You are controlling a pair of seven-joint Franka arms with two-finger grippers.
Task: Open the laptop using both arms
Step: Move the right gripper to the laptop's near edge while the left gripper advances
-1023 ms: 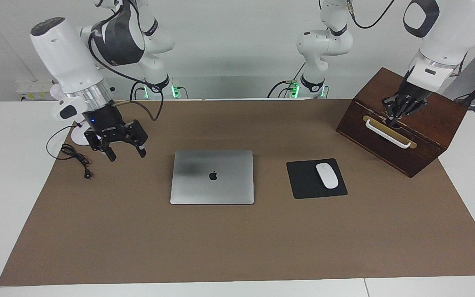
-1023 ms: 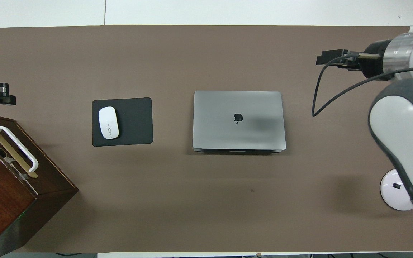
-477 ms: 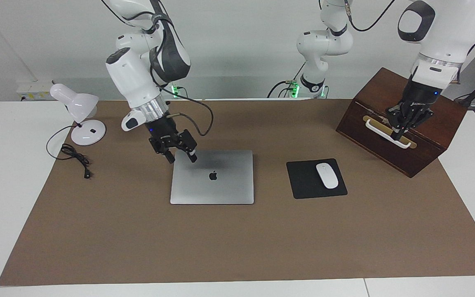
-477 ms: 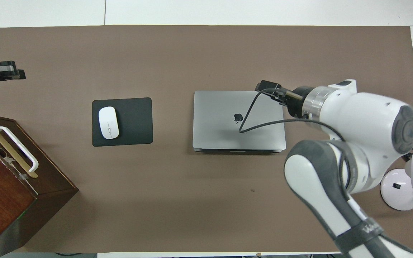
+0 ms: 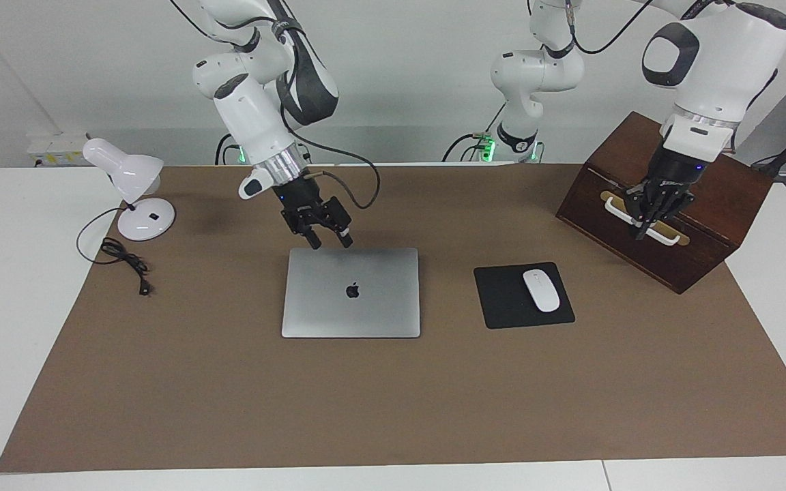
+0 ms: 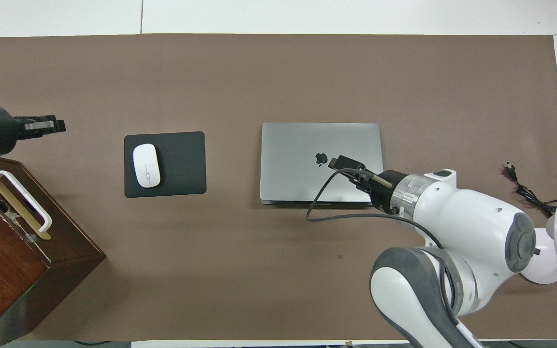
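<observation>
The right gripper (image 5: pixel 329 241) is now found just above the laptop's (image 5: pixel 351 292) edge nearest the robots, toward the right arm's end of that edge; half a second ago it was higher over the lid's corner, and a second ago it was hung near the desk lamp (image 5: pixel 128 187). Its fingers are spread open and nothing is held. The left gripper (image 5: pixel 641 229) is shut with fingertips met, and has been lowered in the air out past the wooden box (image 5: pixel 666 201), clear of the white handle (image 5: pixel 641 219).

The laptop is left closed and flat on the brown mat (image 5: pixel 393 395), at mid-table, logo up, unmoved across the frames. Beside it, toward the left arm's end, a white mouse (image 5: pixel 541 290) is set on a black mouse pad (image 5: pixel 502 300). The lamp's black cord (image 5: pixel 123 259) is seen coiled on the mat near its base. In the overhead view, the right arm's forearm and cable are laid across the laptop's near corner.
</observation>
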